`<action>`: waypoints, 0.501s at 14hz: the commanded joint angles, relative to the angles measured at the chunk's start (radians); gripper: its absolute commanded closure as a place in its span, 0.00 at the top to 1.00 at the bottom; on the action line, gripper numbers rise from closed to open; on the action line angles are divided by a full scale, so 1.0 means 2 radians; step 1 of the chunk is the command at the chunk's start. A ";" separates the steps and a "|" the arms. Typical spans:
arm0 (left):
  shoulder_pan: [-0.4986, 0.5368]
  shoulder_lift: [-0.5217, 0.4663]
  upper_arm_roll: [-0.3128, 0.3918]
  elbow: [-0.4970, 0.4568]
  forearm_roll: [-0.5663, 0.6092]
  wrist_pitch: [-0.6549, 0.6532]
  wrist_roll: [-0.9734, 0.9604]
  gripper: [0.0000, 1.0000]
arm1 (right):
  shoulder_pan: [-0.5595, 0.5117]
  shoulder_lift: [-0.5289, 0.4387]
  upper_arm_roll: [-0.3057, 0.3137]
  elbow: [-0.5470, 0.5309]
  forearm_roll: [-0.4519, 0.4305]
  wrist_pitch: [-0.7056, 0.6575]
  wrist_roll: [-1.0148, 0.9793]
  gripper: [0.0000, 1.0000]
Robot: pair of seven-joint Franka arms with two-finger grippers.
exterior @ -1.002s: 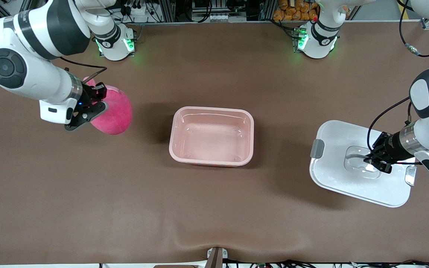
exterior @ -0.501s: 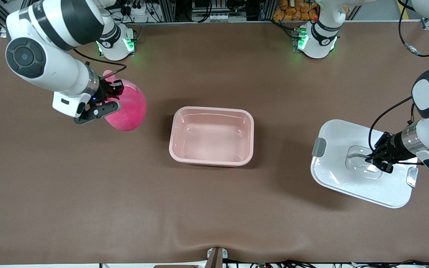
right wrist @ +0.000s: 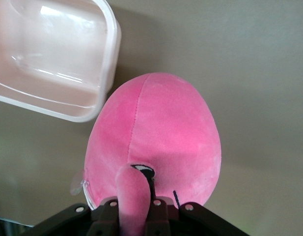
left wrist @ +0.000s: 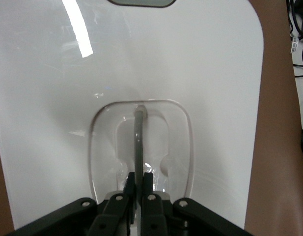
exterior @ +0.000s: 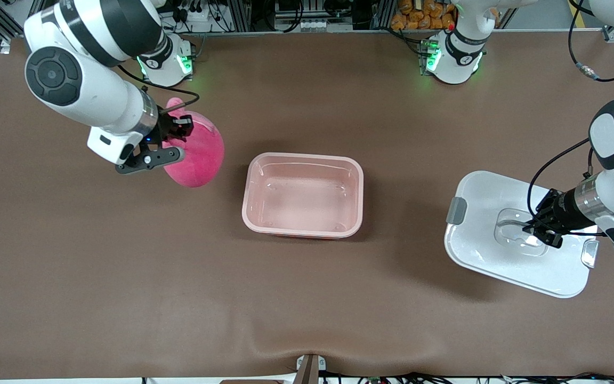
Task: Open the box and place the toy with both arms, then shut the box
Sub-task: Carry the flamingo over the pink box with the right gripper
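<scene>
Brown worktop point(exterior: 307, 298): I'm carrying the toy point(exterior: 198, 154), right claw point(exterior: 171, 140) pinching its ear, toward the open box point(exterior: 303, 194); needs centring before release. Left claw point(exterior: 540, 230) is pinching the lid point(exterior: 485, 256) handle, waiting.

Robotics lab, test cell. Two white Franka arms bolted at top of frame, green-lit bases point(exterior: 164, 63) and point(exterior: 450, 57). Desk point(exterior: 307, 298) covered with brown mat, wrinkled along bottom edge. Aluminium-profile framing point(exterior: 243, 13), cable bundles, power strip along top edge. Loose black cable point(exterior: 587, 68) in upper right corner.
</scene>
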 commanded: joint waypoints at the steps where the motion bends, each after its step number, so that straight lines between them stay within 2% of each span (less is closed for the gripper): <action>1: 0.003 -0.008 -0.001 -0.002 -0.007 -0.008 0.008 0.00 | 0.027 0.036 -0.002 0.046 0.012 -0.006 0.052 0.00; 7: 0.003 -0.009 -0.001 0.000 -0.007 -0.009 0.009 0.00 | 0.064 0.074 -0.002 0.075 0.013 0.036 0.129 0.00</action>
